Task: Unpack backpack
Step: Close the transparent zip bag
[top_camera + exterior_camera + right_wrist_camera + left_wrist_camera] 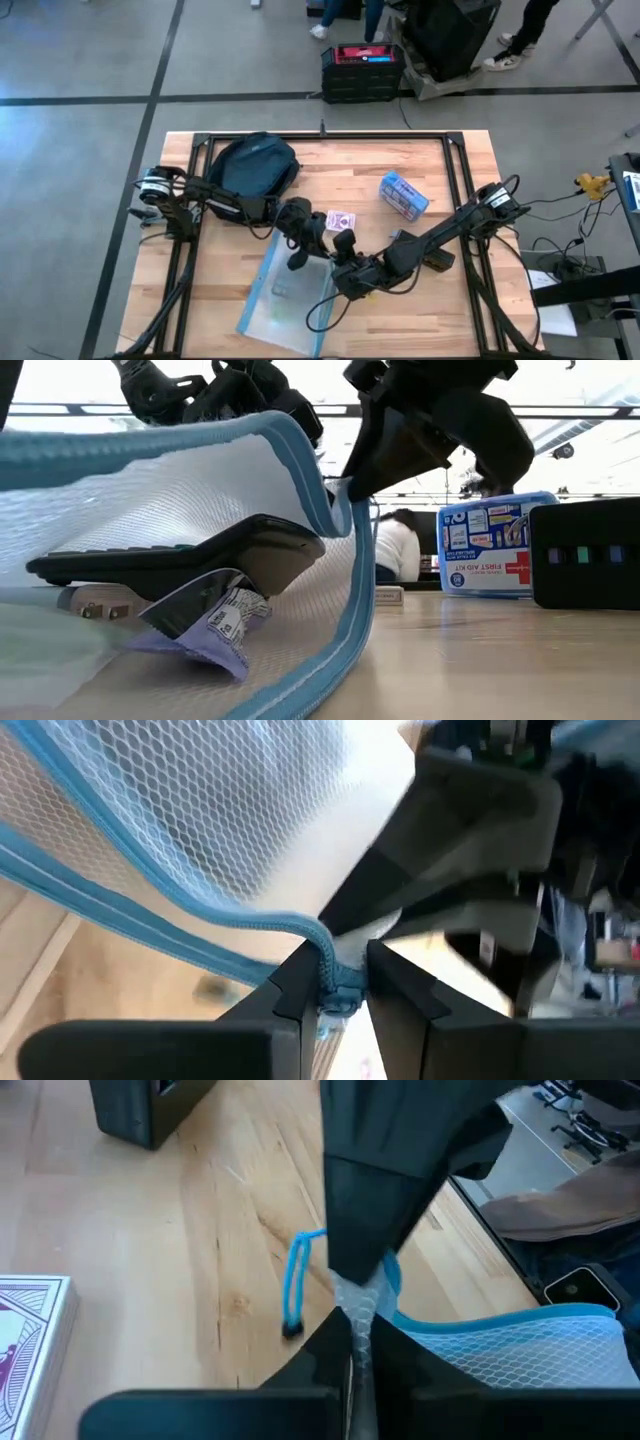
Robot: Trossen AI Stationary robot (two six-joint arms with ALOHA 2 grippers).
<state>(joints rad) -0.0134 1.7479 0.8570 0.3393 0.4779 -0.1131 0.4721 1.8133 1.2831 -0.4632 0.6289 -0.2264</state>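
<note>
The dark navy backpack (255, 165) lies on its side at the table's far left part, and no gripper touches it. A clear mesh zip bag (285, 295) with blue zipper edging lies near the near edge. The low view shows a flat black device (180, 555) and a crumpled packet (215, 622) inside the bag. Both grippers meet at its far right corner. My left gripper (355, 1345) is shut on the bag there. My right gripper (335, 985) is part open around the zipper right beside it. My left gripper pinches the bag's clear mesh at its far right corner (358, 1302) between both fingers, just under the zipper edge. That corner is raised off the table while the rest of the bag lies on it. My right gripper has the blue zipper's end (328, 960) between its two part-open fingers, facing the left gripper. The zipper edge (310, 470) arches up from the table to the fingers.
A blue-and-white first aid box (403, 195) and a deck of cards (340, 220) lie right of the backpack. A black box (585, 550) sits under the right arm. The blue zipper pull cord (295, 1285) hangs loose. People stand beyond the table's far edge.
</note>
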